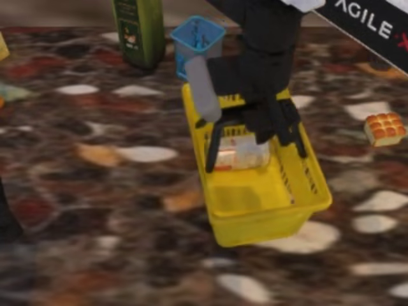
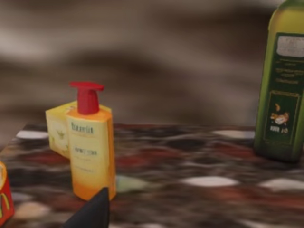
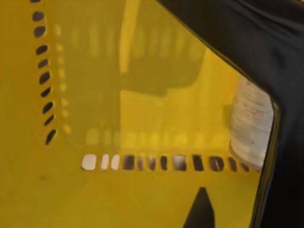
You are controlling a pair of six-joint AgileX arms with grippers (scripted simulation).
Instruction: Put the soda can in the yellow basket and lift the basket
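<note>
Top view shows the right end effector [image 1: 271, 127] pinching the black handle [image 1: 280, 121] of the yellow basket [image 1: 287, 204], the soda can [image 1: 239, 156] lying inside on its floor.

Mottled brown stone desk [image 1: 95, 210]. On it: dark green bottle [image 1: 139, 30] and blue basket [image 1: 197, 39] at far edge, bread [image 1: 385, 128] right.

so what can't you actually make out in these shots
- Right pincer, top view: fingers hidden under its own black body.
- Soda can: label blurred; right wrist view cuts it off behind a black edge.
- Yellow basket: far end hidden by the arm.
- Left pincer: only a dark tip shows.
</note>
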